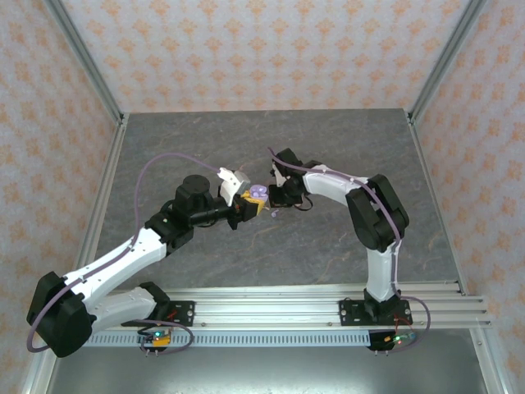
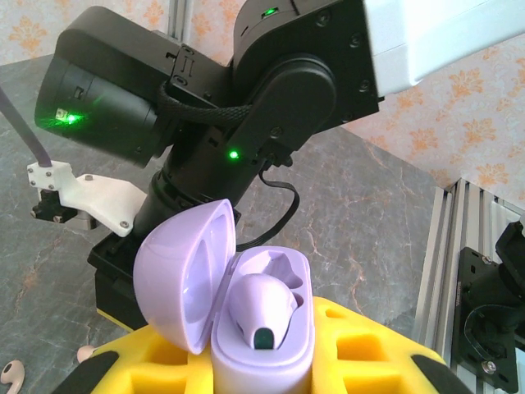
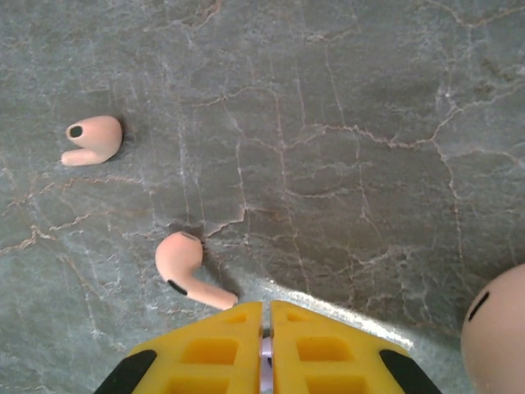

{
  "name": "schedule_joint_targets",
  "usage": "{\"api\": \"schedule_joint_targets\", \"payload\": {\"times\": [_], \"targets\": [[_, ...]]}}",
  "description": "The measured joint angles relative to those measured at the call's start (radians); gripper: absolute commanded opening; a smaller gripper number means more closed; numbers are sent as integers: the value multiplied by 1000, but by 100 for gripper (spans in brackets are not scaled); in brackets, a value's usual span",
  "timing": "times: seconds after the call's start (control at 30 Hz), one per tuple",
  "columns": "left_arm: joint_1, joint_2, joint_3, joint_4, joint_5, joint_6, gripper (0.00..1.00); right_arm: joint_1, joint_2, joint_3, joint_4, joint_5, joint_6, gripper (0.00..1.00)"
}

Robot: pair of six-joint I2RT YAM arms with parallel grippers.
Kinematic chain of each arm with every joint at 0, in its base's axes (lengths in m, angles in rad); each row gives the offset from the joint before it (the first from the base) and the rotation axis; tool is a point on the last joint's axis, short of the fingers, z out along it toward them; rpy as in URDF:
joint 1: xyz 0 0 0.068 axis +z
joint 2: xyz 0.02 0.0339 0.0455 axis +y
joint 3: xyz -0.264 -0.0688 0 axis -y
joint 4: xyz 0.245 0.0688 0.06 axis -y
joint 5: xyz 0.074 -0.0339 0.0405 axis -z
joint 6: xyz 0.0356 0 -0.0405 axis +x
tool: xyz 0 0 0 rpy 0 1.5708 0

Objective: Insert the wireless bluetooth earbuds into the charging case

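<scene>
Left wrist shows us the left gripper (image 2: 262, 365) clamping the open lilac plastic charging case (image 2: 184, 279), one lilac earbud (image 2: 261, 305) seated; beside the case, the right gripper (image 3: 267, 310), pinched shut on a lilac sliver (image 3: 265, 355), must, we judge, align over the empty socket (image 2: 279, 264).

The lilac charging case (image 2: 267, 365) is held upright in the left gripper (image 1: 250, 203). Its round lid (image 2: 184, 275) is swung open to the left. One lilac earbud (image 2: 261, 305) is tucked inside, with a dark spot on its front. Two pale pink earbuds are laid on their sides on the grey desk (image 3: 369, 123), a little apart. The far pink earbud (image 3: 93, 139) is turned so its dark dot is seen. The near pink earbud (image 3: 187, 267) has its stem pointed down and right.
</scene>
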Motion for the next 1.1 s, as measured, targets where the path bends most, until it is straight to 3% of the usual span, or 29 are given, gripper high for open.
{"api": "schedule_joint_targets", "payload": {"times": [1.1], "targets": [[0, 0, -5, -3, 0, -18, 0, 30, 11, 0, -107, 33, -106, 14]]}}
